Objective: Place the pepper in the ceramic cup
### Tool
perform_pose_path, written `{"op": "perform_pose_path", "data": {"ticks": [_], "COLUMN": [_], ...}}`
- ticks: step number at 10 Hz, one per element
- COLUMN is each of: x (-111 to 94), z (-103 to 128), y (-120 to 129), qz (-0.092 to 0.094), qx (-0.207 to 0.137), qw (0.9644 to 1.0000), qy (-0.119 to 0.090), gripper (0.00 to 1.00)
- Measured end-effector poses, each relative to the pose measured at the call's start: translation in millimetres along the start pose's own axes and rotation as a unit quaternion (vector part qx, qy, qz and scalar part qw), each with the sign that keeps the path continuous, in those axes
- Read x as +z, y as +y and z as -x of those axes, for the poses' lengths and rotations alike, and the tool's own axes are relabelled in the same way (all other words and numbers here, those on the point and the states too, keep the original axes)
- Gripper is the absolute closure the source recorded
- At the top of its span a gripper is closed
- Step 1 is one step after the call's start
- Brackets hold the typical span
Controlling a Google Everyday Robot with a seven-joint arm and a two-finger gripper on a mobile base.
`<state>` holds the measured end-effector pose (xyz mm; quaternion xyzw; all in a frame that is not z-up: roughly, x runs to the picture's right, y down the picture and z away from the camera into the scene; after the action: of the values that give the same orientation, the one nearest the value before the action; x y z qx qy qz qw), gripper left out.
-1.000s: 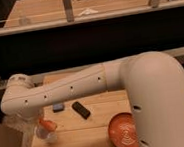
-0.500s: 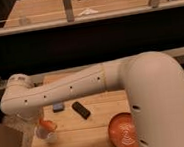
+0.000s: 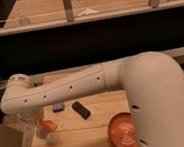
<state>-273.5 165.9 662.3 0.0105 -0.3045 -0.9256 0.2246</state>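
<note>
The small orange-red pepper (image 3: 48, 125) is at the left end of the wooden table (image 3: 88, 139), right above the rim of the small white ceramic cup (image 3: 49, 137). I cannot tell whether it is touching the cup. My gripper (image 3: 42, 123) is just below the white arm's wrist (image 3: 18, 99), right at the pepper and over the cup, and the arm hides most of it. The thick white arm reaches in from the right across the table.
A round orange plate with white swirls (image 3: 125, 133) lies at the table's front right. A black oblong object (image 3: 81, 109) and a small blue object (image 3: 58, 107) lie mid-table, behind the cup. A dark counter wall (image 3: 92, 43) stands behind the table.
</note>
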Motion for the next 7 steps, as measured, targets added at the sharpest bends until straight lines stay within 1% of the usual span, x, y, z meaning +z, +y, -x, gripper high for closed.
{"op": "perform_pose_path", "data": {"ticks": [7], "x": [1.8], "z": [1.0], "y": [-1.3], "qz": [-0.004], "qx": [-0.004], "qw": [1.0000], "qy": [-0.004], "gripper": [0.94]}}
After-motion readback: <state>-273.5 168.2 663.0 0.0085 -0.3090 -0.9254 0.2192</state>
